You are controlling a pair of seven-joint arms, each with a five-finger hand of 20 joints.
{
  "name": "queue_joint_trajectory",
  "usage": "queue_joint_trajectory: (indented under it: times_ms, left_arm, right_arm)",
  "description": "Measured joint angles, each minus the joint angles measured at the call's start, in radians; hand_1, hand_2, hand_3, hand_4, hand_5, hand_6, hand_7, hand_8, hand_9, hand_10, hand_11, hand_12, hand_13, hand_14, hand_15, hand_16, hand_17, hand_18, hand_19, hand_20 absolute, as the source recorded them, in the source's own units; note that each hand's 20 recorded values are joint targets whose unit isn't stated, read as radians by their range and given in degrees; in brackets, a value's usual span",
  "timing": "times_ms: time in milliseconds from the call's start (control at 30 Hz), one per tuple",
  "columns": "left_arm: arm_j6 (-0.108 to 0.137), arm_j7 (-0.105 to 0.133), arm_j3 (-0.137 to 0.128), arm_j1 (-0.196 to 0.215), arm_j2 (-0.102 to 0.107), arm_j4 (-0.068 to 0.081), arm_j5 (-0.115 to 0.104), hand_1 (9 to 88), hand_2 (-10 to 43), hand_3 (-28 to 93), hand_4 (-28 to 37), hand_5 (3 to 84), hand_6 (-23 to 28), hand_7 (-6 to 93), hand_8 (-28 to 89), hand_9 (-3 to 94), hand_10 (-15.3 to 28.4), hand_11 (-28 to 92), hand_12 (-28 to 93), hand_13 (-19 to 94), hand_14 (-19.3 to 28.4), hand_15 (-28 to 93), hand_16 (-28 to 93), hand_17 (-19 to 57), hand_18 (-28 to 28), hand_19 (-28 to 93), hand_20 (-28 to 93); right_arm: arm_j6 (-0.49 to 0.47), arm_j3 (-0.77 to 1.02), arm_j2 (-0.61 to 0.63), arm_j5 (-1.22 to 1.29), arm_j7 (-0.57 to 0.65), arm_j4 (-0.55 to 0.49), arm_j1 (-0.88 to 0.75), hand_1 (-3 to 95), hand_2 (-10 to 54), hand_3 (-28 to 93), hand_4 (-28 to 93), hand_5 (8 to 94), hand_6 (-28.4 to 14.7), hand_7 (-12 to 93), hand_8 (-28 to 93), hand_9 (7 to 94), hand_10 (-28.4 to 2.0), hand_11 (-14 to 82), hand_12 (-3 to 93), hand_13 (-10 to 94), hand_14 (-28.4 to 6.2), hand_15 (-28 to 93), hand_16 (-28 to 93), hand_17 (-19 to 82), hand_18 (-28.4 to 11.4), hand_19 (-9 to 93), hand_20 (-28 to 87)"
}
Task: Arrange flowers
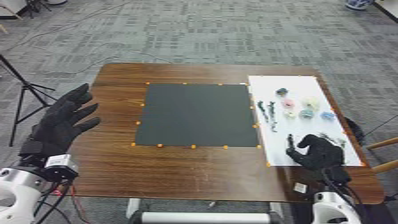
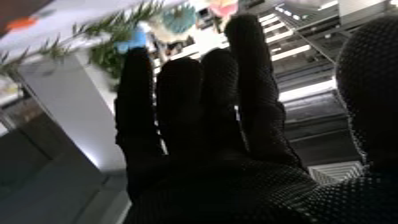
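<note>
In the head view my left hand (image 1: 64, 117) is held off the table's left side with its fingers straight. My right hand (image 1: 320, 152) is over the near end of the white sheet (image 1: 282, 87), fingers relaxed and holding nothing I can make out. Beyond it on the sheet lie a pink flower (image 1: 288, 104), a blue flower (image 1: 328, 116), a teal flower (image 1: 306, 113), a dark flower (image 1: 282, 92) and long green stems (image 1: 272, 115). In the right wrist view my right hand (image 2: 213, 170) has straight fingers, with green leaves (image 2: 107, 35) and a teal flower (image 2: 179, 19) past the fingertips.
A black square mat (image 1: 197, 115) with orange markers round its edges lies on the brown table (image 1: 120, 90), left of the white sheet. A black tripod (image 1: 27, 87) stands off the left side, and a wooden chair (image 1: 384, 155) is at the right.
</note>
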Motion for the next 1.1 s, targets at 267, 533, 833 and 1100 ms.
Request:
queue_joint_trajectory:
  times_ms: [267,533,833,1100]
  left_arm:
    - [0.001,0.001,0.0,0.0,0.0,-0.001,0.0,28.3,-9.5,64,-28.3,15.3,-0.8,20.2,-10,10.9,6.9,18,24,4,10.5,40,-4,-11.5,20.4,38,9]
    - [0.001,0.002,-0.011,0.014,-0.001,-0.01,-0.001,28.1,-9.5,64,-28.3,15.4,-0.7,20.1,-10,10.9,6.8,18,24,4,10.5,40,-4,-11.5,20.4,38,9]
    - [0.002,0.003,-0.013,0.015,0.001,-0.01,-0.001,28.0,-9.4,65,-28.3,15.4,-0.7,20.1,-9,10.9,6.9,18,24,4,10.6,40,-4,-11.6,20.5,38,9]
    - [0.006,0.003,-0.018,0.015,0.004,-0.01,-0.002,28.1,-9.4,64,-28.3,15.4,-0.6,19.9,-9,10.9,6.9,18,24,4,10.6,40,-4,-11.6,20.5,38,9]
  right_arm:
    - [-0.017,-0.037,-0.018,0.006,-0.005,0.014,0.056,23.3,-9.5,82,-28,47.7,-1.5,58,-22,44.7,-14.1,66.7,53.3,42,-14.5,82,41,18,-19.1,66,36]
    - [-0.268,-0.015,-0.018,-0.007,0.056,-0.023,0.076,23.1,-9.5,83,-28,47.1,-1.4,57,-22,43.1,-14.7,66.0,52.8,40,-15.2,81,40,16,-19.9,65,36]
    - [-0.374,0.045,0.146,0.07,0.051,-0.053,0.013,22.8,-9.5,83,-28,47.6,-1.7,56,-21,43.1,-14.8,65.9,52.9,40,-15.9,81,40,16,-20.0,65,36]
    - [-0.36,0.108,0.191,0.09,0.01,-0.053,-0.021,23.1,-9.5,83,-28,48.0,-1.6,56,-21,43.8,-14.7,66.1,52.6,40,-15.6,81,40,16,-19.6,66,36]
